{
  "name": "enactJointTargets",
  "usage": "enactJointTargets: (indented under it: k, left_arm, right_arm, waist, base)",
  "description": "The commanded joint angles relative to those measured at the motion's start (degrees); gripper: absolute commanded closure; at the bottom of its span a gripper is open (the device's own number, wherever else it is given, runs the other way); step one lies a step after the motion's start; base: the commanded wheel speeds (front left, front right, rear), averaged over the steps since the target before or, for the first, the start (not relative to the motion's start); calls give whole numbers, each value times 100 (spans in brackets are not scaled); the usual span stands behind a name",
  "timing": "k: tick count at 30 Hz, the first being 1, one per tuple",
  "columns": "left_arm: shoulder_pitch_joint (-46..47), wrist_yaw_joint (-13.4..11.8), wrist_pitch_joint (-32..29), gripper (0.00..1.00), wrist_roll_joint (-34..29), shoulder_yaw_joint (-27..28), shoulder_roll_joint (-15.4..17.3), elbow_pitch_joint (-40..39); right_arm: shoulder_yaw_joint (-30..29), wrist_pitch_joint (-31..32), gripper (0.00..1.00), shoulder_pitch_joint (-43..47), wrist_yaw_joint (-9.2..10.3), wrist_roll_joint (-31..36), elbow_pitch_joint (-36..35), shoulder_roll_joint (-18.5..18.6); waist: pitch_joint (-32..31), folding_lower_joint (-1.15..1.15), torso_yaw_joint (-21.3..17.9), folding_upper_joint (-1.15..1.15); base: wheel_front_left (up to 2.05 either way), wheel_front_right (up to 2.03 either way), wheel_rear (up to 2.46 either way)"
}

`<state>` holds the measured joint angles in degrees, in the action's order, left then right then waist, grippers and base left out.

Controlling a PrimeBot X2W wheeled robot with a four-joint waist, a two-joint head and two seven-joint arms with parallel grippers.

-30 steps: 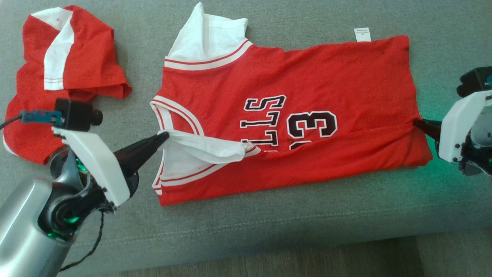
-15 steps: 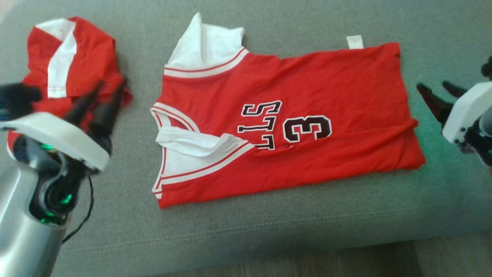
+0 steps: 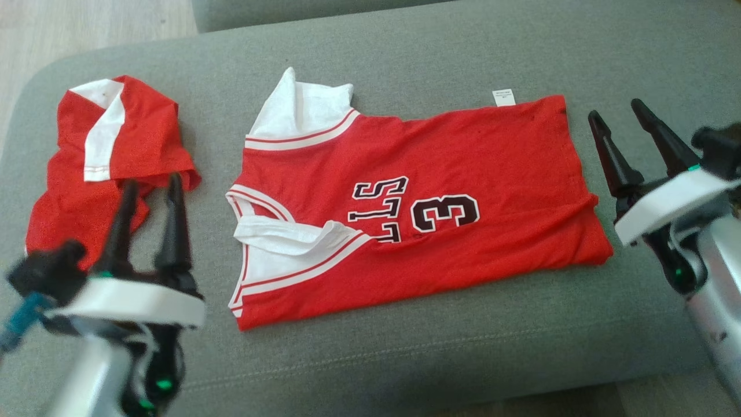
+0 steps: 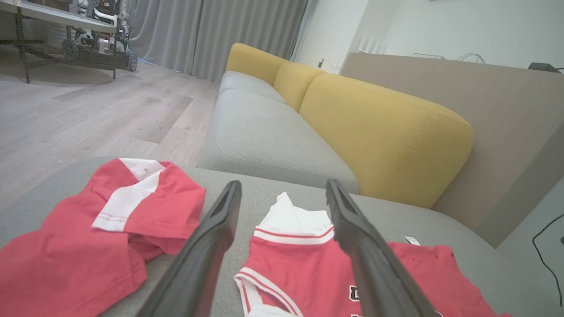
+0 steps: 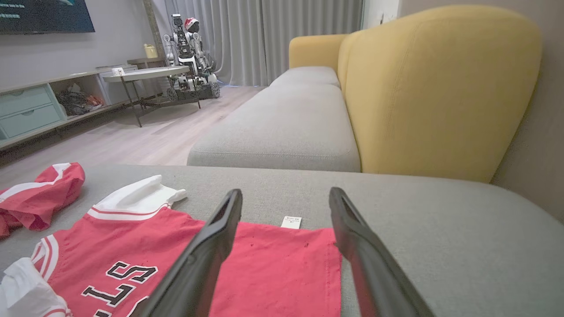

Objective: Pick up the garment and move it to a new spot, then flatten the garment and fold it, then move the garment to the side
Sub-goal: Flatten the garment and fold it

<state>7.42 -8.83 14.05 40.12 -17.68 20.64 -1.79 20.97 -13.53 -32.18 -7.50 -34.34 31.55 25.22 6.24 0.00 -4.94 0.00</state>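
Two empty grippers, jaws apart (left gripper point(image 3: 151, 182) lower left, right gripper point(image 3: 615, 110) right edge), flank the red white-trimmed fabric jersey point(image 3: 463, 156), half-folded mid-frame on the grey sofa seat point(image 3: 405, 347); seemingly mid-fold, next needing grips on both ends.

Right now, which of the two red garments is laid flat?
The numbered jersey in the middle, spread flat. The other garment, to its left, lies crumpled.

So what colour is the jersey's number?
The number is black, outlined white, on the red jersey; head view shows it best.
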Motion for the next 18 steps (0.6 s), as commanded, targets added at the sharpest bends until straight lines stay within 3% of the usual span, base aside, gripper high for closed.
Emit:
enactJointTargets:
  k: [1, 5, 10, 14, 18]
  left_arm:
    - [173, -38, 58, 0, -93, 283, 50, -193]
    - [-187, 41, 91, 0, -619, 499, -542, -321]
    - [-641, 249, 93, 0, -1465, 741, -1241, -170]
    - [-886, 493, 94, 0, -2055, 894, -1619, -124]
    - [-1083, 603, 94, 0, -2335, 920, -1750, 15]
  right_arm:
    - [-80, -87, 0, 47, 1, 167, -242, 1]
    - [-836, -142, 0, 633, 1, 1269, -989, -359]
    - [-1715, -145, 0, 1582, 1, 2158, -2084, -1187]
    - [-1888, -146, 0, 2097, 1, 2762, -2471, -1610]
    - [-1932, -146, 0, 2368, 1, 2986, -2639, -1879]
  waist:
    - [-35, 0, 1, 0]
    - [-76, 0, 6, 0]
    - [-91, 0, 14, 0]
    - [-111, 0, 27, 0]
    - [-134, 0, 3, 0]
  base:
    - [0, 0, 0]
    - [0, 0, 0]
    - [0, 0, 0]
    - [0, 0, 0]
    - [0, 0, 0]
